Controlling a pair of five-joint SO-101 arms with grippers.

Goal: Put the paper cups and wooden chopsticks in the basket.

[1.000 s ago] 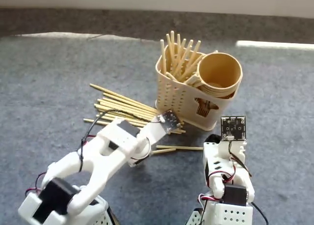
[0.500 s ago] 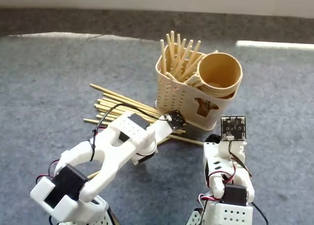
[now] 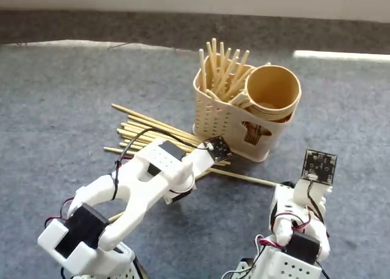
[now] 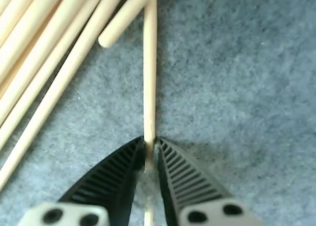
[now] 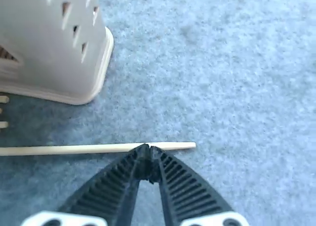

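The cream basket (image 3: 228, 123) stands upright and holds nested paper cups (image 3: 272, 90) and several wooden chopsticks (image 3: 220, 66). A pile of loose chopsticks (image 3: 149, 133) lies on the grey carpet to its left. My left gripper (image 4: 149, 143) is shut on a single chopstick (image 4: 149, 88), which in the high view runs low in front of the basket as a thin stick (image 3: 250, 179). My right gripper (image 5: 148, 154) is shut with nothing in it, its tips right at another chopstick's far end, close to the basket's (image 5: 59, 53) foot.
Grey carpet covers the whole surface, with open room to the right of the basket and along the far side. The pile's chopsticks (image 4: 44, 63) lie close beside my left gripper. A pale wall edge runs along the back.
My left arm swung in and closed on the single chopstick, turning it slantwise. The right arm then shifted to the right, uncovering another stick's far end.
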